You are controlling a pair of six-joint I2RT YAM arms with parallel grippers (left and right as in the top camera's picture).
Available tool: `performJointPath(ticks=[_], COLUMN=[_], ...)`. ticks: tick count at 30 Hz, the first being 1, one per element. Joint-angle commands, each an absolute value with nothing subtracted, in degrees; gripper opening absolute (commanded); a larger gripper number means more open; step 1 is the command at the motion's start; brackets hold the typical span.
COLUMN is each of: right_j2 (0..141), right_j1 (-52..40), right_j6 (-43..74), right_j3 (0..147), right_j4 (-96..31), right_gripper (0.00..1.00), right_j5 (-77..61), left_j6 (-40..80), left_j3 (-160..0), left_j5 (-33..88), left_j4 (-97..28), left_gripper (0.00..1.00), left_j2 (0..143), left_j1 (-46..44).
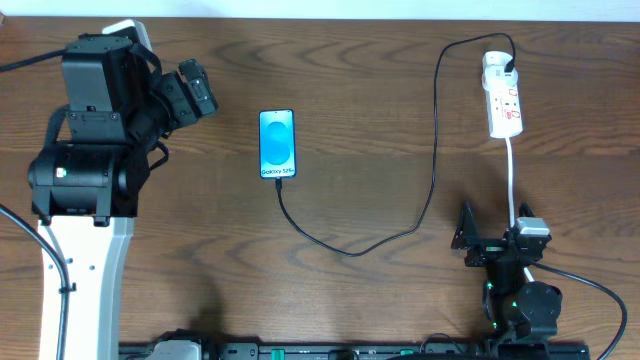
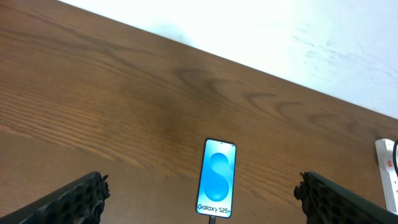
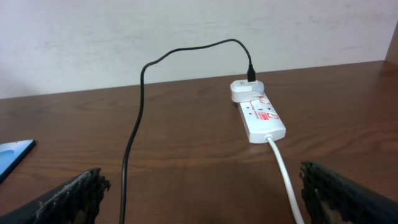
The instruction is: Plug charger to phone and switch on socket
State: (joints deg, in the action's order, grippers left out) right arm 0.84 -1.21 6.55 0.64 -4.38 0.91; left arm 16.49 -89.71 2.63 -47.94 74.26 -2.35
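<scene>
Left gripper (image 1: pixel 203 90) and right gripper (image 1: pixel 467 238) gape empty. Charger (image 1: pixel 434 150) meets phone (image 1: pixel 277 143) at 6 o'clock and sits in socket (image 1: pixel 503 100); switch state unreadable.

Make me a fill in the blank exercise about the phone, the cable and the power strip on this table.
The phone's screen reads ___ S25+.
The charger cable running from its bottom edge is coloured ___.
That cable ends at a socket whose body is ___.

Missing words: Galaxy; black; white.
</scene>
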Motion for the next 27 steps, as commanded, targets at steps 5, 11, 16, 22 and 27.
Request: performJointPath(ticks=[5,11,16,22,27], right_j2=[0.32,0.32,0.38,0.38,0.38], right_j1=[-1.65,-1.65,-1.65,-1.65,-1.65], right_j6=[6.76,6.76,6.79,6.79,6.79], right_j3=[0.32,0.32,0.32,0.32,0.32], right_j4=[-4.14,-4.14,-4.14,-4.14,-4.14], right_gripper=[0.99,0.99,0.99,0.99,0.99], right_j5=[1.37,1.37,1.37,1.37,1.37], left_j6=[16.58,16.58,14.33,13.96,10.46], left_j3=[-89.97,-89.45,-86.37,-73.3,-51.83], left_j5=[2.28,2.28,-0.69,-2.59,0.82], left_j4=[-47.99,-47.97,-49.45,-40.95,-21.45], left_gripper=[1.0,1.0,1.0,1.0,1.0], left_j2=[74.32,74.17,72.01,62.92,50.76], left_j1=[-2.15,-2.15,-2.2,-2.22,-2.22])
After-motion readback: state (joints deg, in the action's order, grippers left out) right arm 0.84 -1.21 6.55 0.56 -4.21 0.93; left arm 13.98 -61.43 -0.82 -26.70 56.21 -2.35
